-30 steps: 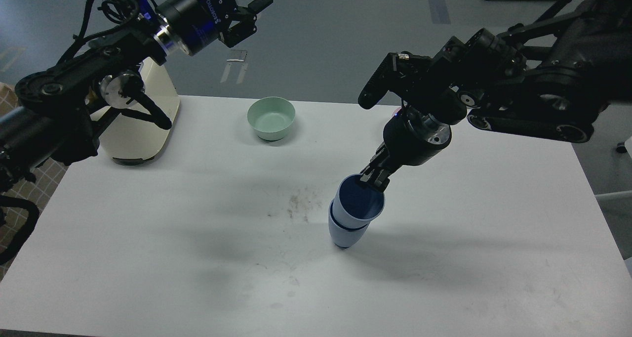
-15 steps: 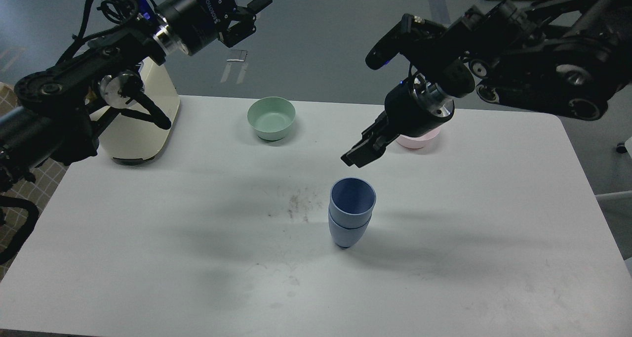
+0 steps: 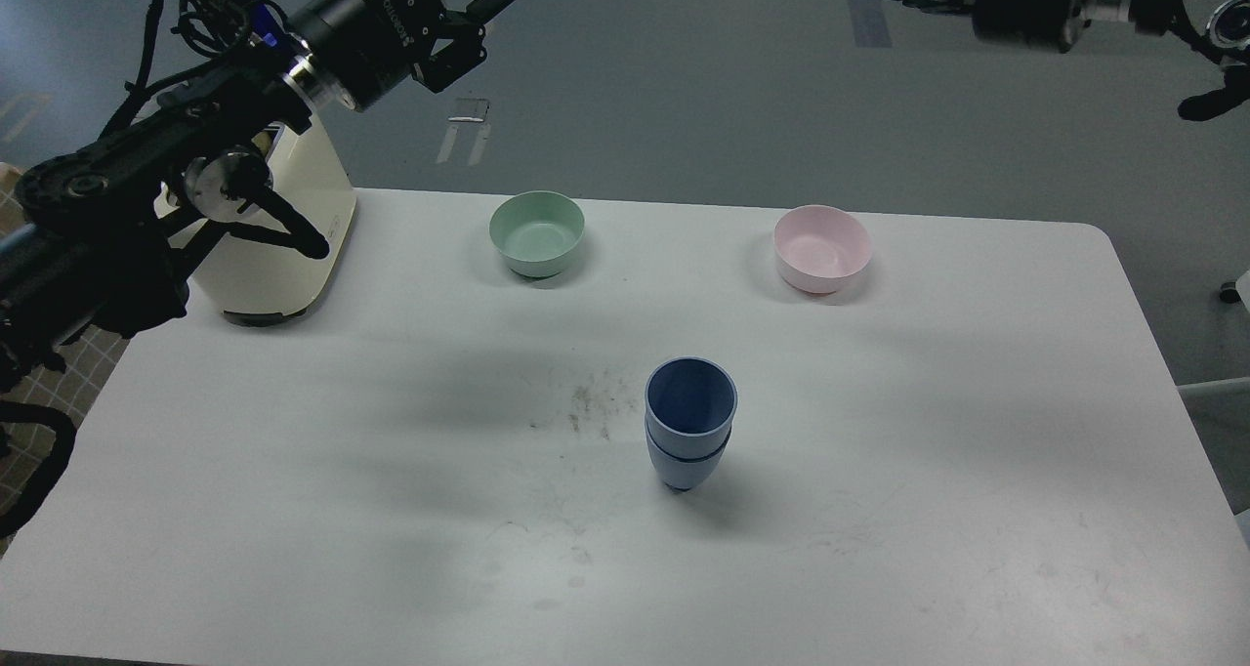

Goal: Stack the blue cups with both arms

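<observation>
Your two blue cups (image 3: 689,420) sit nested upright on the white table (image 3: 879,510). Your left gripper (image 3: 467,23) hangs high, fingers apart, empty; your right gripper is raised too and empty, but whether it's open or closed can't be told.

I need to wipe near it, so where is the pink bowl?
In the head view, the pale-pink round plastic bowl sits at the table's far right, right of the mint-green bowl.

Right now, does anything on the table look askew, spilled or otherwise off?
Nothing is tipped or spilled. The blue cups stand nested and upright, free of both arms. The one oddity is a dark, gritty smudge on the table just left of them. The green bowl and pink bowl sit upright.
</observation>
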